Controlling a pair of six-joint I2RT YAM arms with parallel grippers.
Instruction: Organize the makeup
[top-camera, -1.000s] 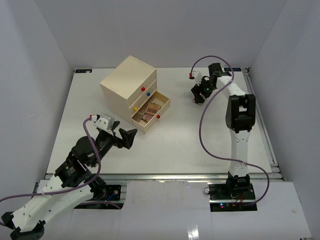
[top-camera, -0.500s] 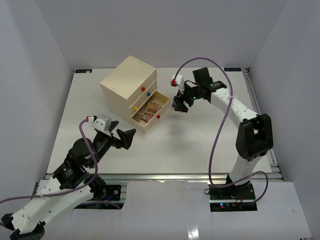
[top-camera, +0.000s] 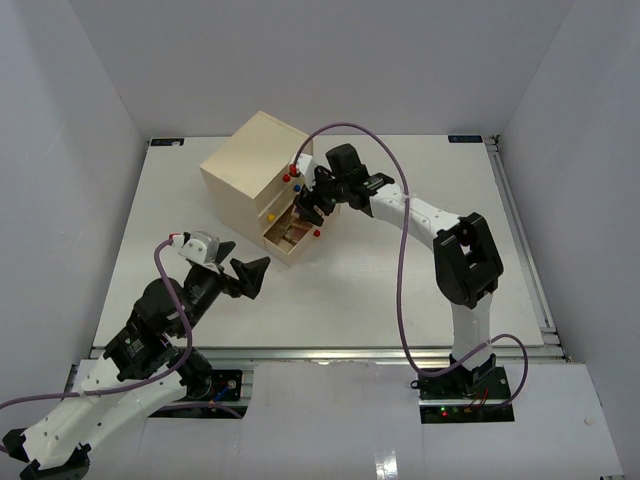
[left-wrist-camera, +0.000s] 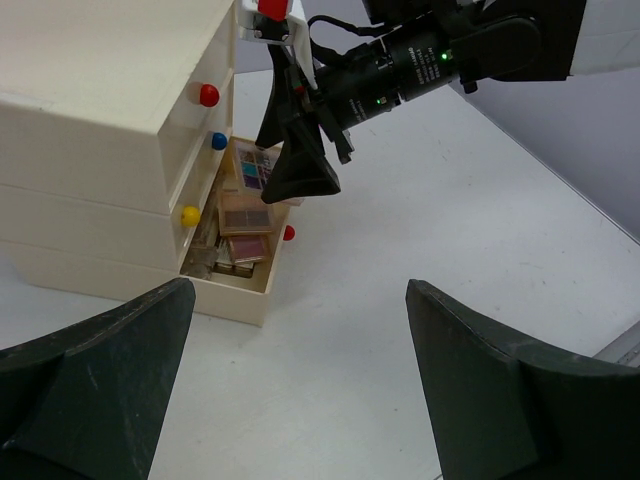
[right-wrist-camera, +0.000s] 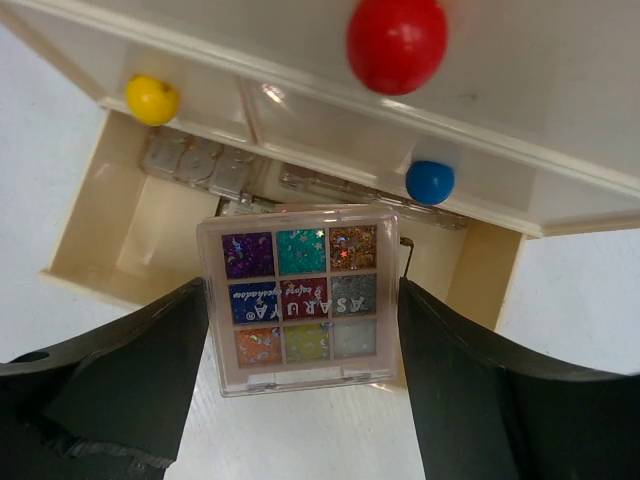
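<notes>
- Glitter palette (right-wrist-camera: 300, 295): a square clear-cased palette with nine coloured pans. It sits level between the two fingers of the right pincer (right-wrist-camera: 302, 345), which is clenched on its left and right edges.
- Location: in the right wrist view the palette hangs at frame centre, over the open bottom drawer (left-wrist-camera: 235, 296). I cannot tell whether it touches the drawer contents.
- Other makeup (left-wrist-camera: 246, 216): flat pink and brown palettes lie stacked inside the same drawer. Clear-lidded cases (right-wrist-camera: 195, 165) lie further back in it, partly under the chest body.
- Drawer chest (top-camera: 250, 160): a cream wooden unit standing in the upper left of the overhead view. Only the bottom drawer is pulled out.
- Knobs: the red knob (right-wrist-camera: 397, 42), blue knob (right-wrist-camera: 430, 181) and yellow knob (right-wrist-camera: 152, 99) sit on the shut fronts. A small red knob (left-wrist-camera: 288, 233) sits on the open drawer's front.
- Right arm: in the overhead view it reaches from lower right up and left, ending at the chest front.
- Left pincer (left-wrist-camera: 298, 330): released, with the fingers spread wide and nothing between them. It hovers above the bare counter (top-camera: 400, 270) at lower left of the overhead view, well apart from the chest and pointed towards the open drawer.
</notes>
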